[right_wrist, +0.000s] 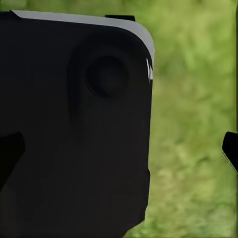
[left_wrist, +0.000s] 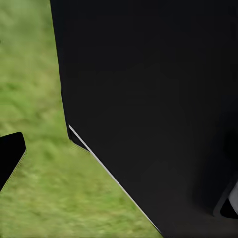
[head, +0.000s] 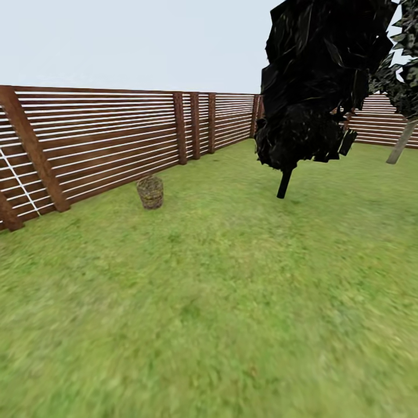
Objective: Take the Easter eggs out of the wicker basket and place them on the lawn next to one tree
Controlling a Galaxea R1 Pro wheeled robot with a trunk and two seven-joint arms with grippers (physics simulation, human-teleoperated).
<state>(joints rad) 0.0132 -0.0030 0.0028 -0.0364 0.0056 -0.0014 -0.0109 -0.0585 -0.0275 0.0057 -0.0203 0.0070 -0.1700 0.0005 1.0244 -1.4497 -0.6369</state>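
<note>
The wicker basket (head: 150,192) stands on the lawn (head: 209,302) close to the wooden fence, far ahead and to the left. The three Easter eggs cannot be made out at this distance. A tree with a pale-grey trunk (head: 402,142) leans at the far right edge of the head view. In the left wrist view my left gripper (left_wrist: 119,153) is held over grass against the robot's black body, one dark fingertip (left_wrist: 10,153) at the frame edge. My right gripper (right_wrist: 119,153) stands open, its fingertips (right_wrist: 231,151) wide apart and nothing between them.
A brown slat fence (head: 104,145) runs along the left and back of the garden. A dark tree with black angular foliage (head: 313,87) and a thin dark trunk (head: 284,183) stands ahead to the right. Open grass stretches between me and the basket.
</note>
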